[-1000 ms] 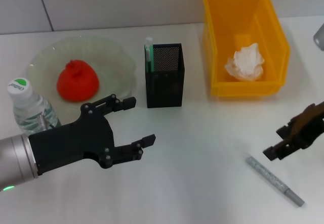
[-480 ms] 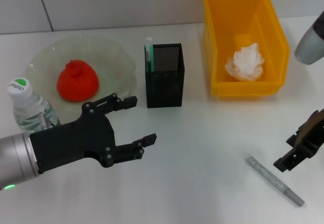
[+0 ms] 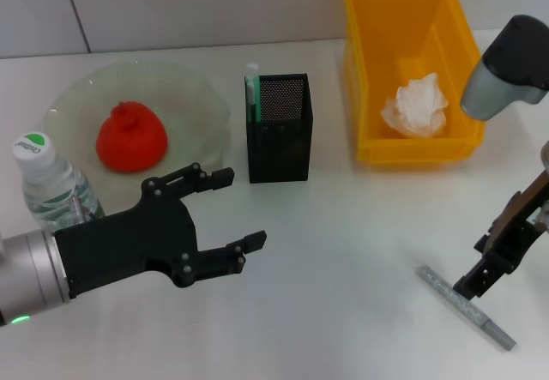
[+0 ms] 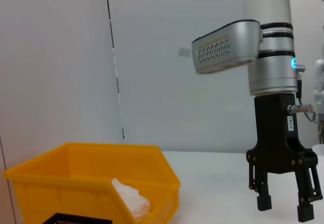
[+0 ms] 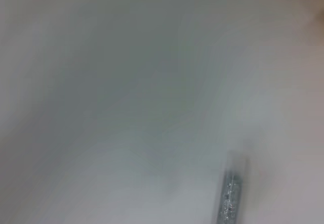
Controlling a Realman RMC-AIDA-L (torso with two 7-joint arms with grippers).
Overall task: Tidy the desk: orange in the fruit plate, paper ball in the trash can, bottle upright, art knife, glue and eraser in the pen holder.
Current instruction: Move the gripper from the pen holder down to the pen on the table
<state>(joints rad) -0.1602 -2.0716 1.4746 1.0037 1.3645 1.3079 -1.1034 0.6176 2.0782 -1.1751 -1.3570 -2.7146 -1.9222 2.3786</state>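
The right gripper (image 4: 281, 210) is seen from the left wrist view with fingers apart – unclear from the head view – above the glue (image 3: 466, 307) on the table (image 3: 343, 251). Label writing is unreadable.

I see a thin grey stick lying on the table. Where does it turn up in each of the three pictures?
Head view: the glue lies on the table at lower right, just below the right gripper.
Left wrist view: not in it.
Right wrist view: one end of the glue shows at the bottom edge.
Shared landmark: the trash can also shows in the left wrist view.
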